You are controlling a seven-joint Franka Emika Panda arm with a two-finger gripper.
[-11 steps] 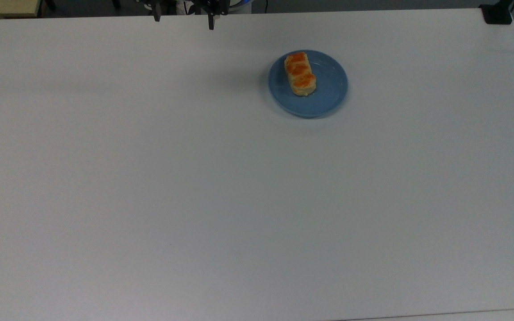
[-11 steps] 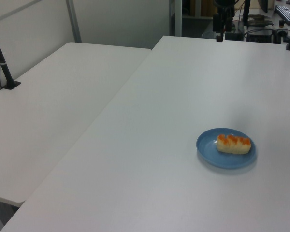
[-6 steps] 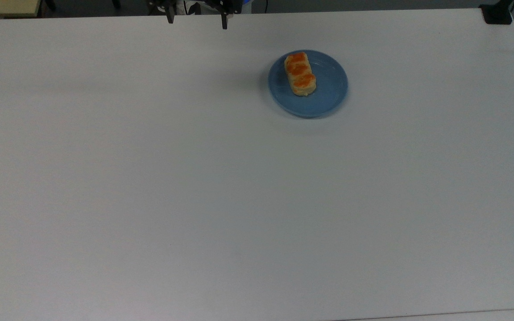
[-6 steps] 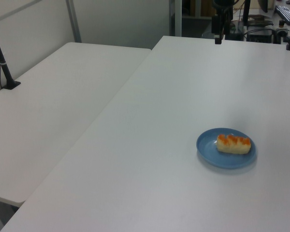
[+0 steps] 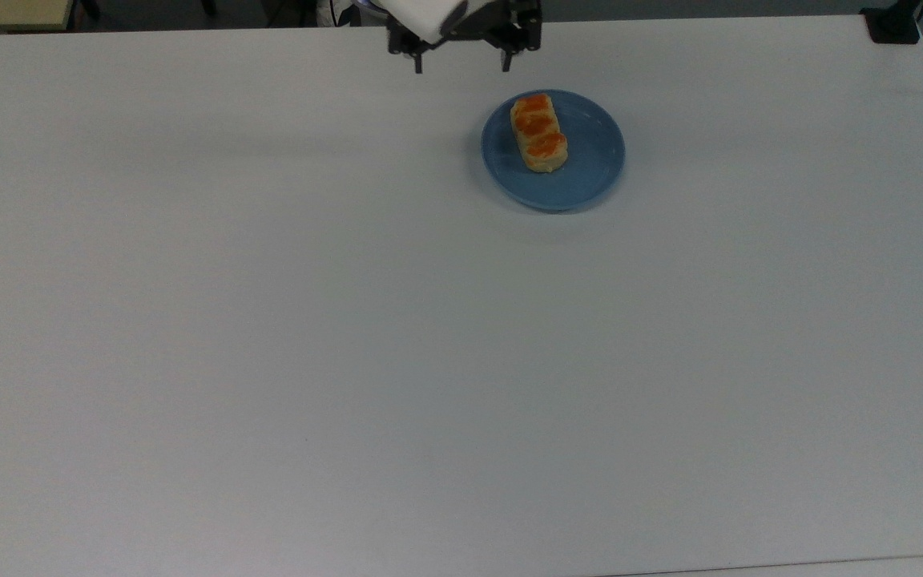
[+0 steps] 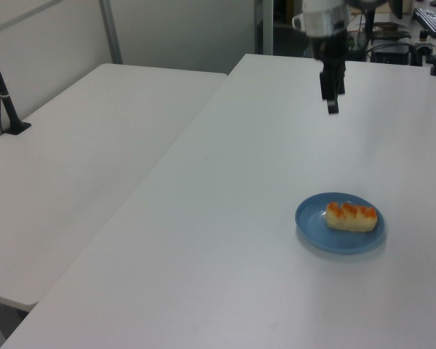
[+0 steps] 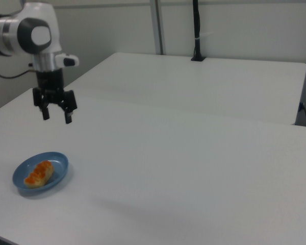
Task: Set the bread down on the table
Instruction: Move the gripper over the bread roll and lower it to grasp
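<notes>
A round, shallow blue plate (image 5: 582,172) with a smooth raised rim holds the small oblong pale-tan bread (image 5: 539,133), whose top carries a row of glossy orange-brown lumps; it lies off-centre, toward the top view's left side of the plate. The plate rests on the large, plain white matte surface (image 5: 349,336). The arm's black two-finger gripper (image 5: 461,66) hangs above the surface near the plate, its fingers (image 7: 68,117) spread wide apart and holding nothing.

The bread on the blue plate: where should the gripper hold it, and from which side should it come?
Probably from above, closing across the bread's short width at its middle: it lies flat, oblong, on the shallow plate. The gripper is open.
</notes>
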